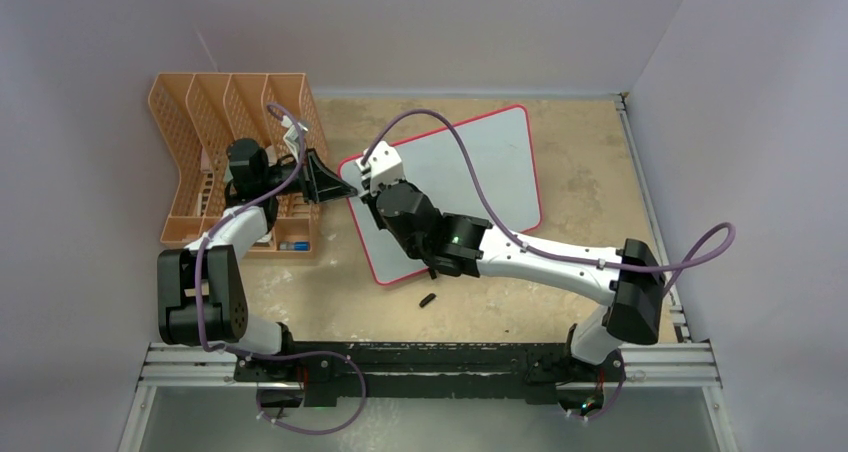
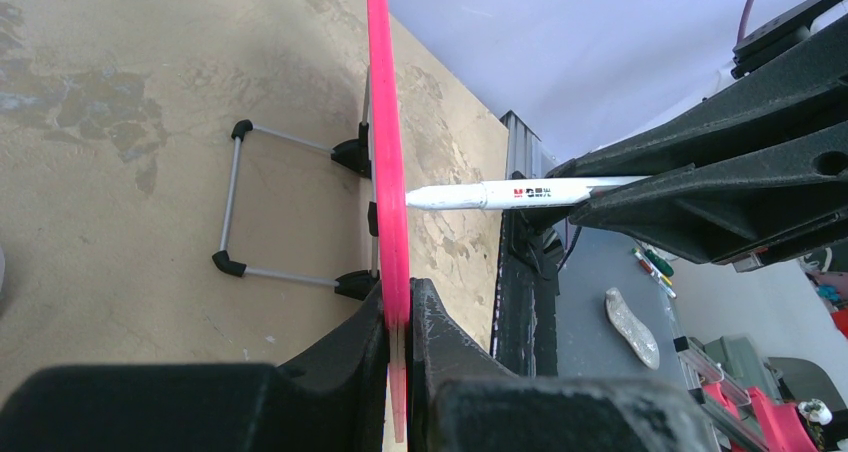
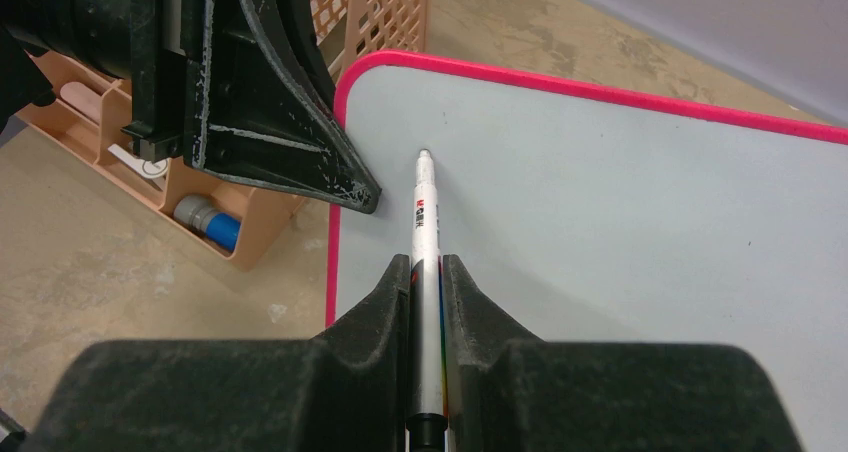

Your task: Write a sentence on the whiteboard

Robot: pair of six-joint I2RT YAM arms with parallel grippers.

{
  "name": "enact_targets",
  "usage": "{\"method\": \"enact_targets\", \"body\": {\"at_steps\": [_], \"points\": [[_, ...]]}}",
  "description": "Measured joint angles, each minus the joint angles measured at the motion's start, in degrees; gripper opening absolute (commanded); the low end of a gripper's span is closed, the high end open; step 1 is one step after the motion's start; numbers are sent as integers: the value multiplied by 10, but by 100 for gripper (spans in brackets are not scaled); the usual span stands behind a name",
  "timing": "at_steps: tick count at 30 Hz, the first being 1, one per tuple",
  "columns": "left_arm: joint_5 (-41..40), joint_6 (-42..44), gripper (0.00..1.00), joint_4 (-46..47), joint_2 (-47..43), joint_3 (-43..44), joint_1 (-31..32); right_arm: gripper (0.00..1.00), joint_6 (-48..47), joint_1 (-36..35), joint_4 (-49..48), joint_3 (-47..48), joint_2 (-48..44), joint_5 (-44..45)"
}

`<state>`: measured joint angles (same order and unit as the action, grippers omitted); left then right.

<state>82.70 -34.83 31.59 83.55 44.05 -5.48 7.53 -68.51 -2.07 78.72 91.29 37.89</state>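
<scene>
The whiteboard [image 1: 490, 162] stands tilted on its wire feet [image 2: 240, 202], its face pale and its rim pink. My left gripper [image 2: 400, 307] is shut on the board's left rim [image 2: 385, 122]; from above it [image 1: 345, 190] sits at that edge. My right gripper [image 3: 427, 267] is shut on a white marker [image 3: 425, 212]. The marker's tip meets the board face [image 3: 620, 202] near its upper left corner, just beside the left gripper's finger [image 3: 280, 122]. In the left wrist view the marker [image 2: 520, 193] reaches the board edge-on. No sentence shows on the visible board face.
An orange mesh file rack [image 1: 215, 132] stands left of the board, with a blue-capped item [image 3: 215, 227] in its front bay. A small black cap [image 1: 428, 299] lies on the tan table in front of the board. Grey walls close in the back and sides.
</scene>
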Motion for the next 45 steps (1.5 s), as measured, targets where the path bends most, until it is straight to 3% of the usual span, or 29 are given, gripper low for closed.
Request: {"method": "enact_targets", "body": {"at_steps": [17,45], "points": [[-3,1,0,-2,-2,0,0,0,25,-1,101,87,40,2],[-10,3,0,-5,-2,0,0,0,67,-6,186,107,52,-17]]}}
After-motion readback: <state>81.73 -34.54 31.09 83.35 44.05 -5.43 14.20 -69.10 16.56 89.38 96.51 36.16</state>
